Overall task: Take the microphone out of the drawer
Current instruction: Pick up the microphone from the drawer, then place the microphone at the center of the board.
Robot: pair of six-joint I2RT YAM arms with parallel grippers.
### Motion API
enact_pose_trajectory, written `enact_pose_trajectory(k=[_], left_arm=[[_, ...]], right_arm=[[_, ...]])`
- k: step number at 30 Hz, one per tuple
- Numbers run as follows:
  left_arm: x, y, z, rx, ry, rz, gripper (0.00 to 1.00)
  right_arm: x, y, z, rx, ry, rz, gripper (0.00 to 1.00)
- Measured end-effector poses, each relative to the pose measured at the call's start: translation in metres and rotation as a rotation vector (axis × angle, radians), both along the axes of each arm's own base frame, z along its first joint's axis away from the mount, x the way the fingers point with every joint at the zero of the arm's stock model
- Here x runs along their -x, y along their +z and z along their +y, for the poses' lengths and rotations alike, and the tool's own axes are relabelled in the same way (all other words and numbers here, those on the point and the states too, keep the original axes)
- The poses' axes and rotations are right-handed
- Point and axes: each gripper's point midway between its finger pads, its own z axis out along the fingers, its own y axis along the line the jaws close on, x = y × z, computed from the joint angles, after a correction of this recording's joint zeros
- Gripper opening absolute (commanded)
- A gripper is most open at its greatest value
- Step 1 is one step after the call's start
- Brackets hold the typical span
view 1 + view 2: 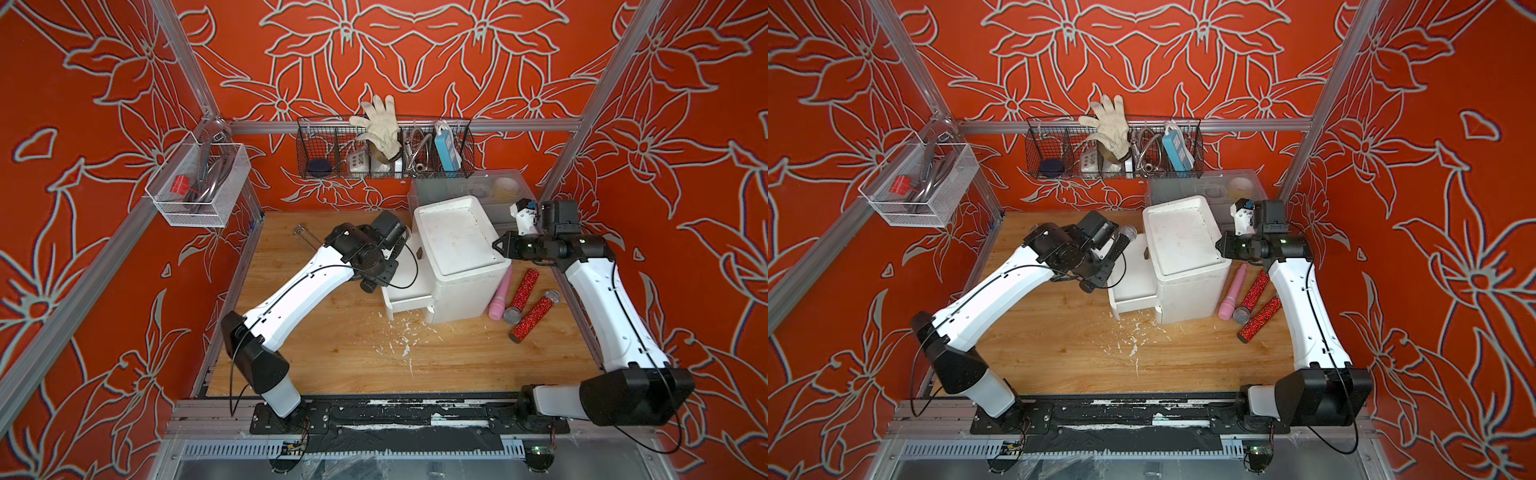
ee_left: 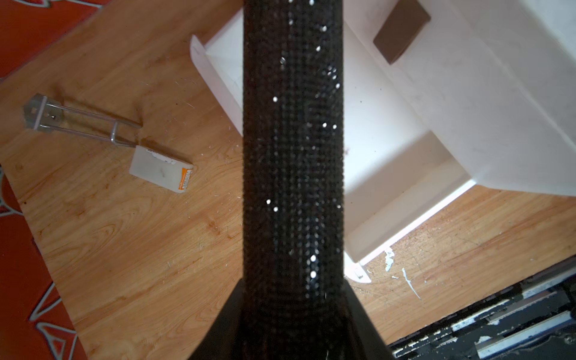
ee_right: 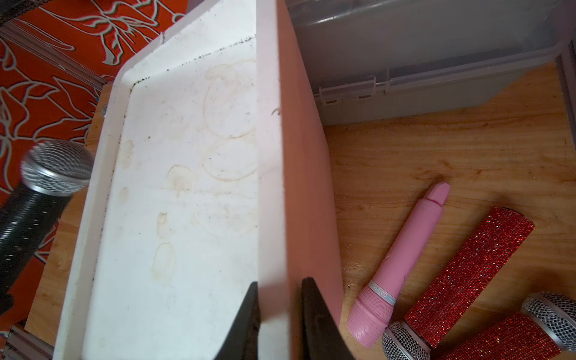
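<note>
Left pincer is clamped on the black mic, one finger on each side of the handle. The mic is up in the air and out of the drawer, which stands pulled open beneath it on the left side of the cabinet. In a top view the mic's silver head pokes out past my wrist, near the cabinet's rear left corner and clear of it. Right pincer is closed on the cabinet's raised top rim, one jaw inside the stained tray top and one outside against the side wall. On the table, to the right of the cabinet, lie a pink mic and two red glitter mics. The pink one is just beside the cabinet, and the three lie roughly side by side. Left of the drawer a wire hook with a white tag lies flat on the wood.
</note>
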Motion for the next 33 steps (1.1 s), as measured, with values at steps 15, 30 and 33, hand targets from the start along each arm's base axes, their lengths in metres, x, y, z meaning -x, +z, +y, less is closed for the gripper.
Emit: enact_pose_trajectory(k=[15,30,33], left_arm=[[-0.022,-0.055,0.114,0.121,0.382,-0.034,0.1],[-0.041,-0.16,0.189,0.128,0.702,0.042,0.1],[-0.039,-0.167,0.203,0.109,0.748,0.031,0.1]], right_arm=[[0.0,0.0,0.0,0.0,0.0,-0.001,0.0],[0.0,0.0,0.0,-0.004,-0.001,-0.005,0.0],[0.0,0.0,0.001,-0.007,-0.001,-0.005,0.0]])
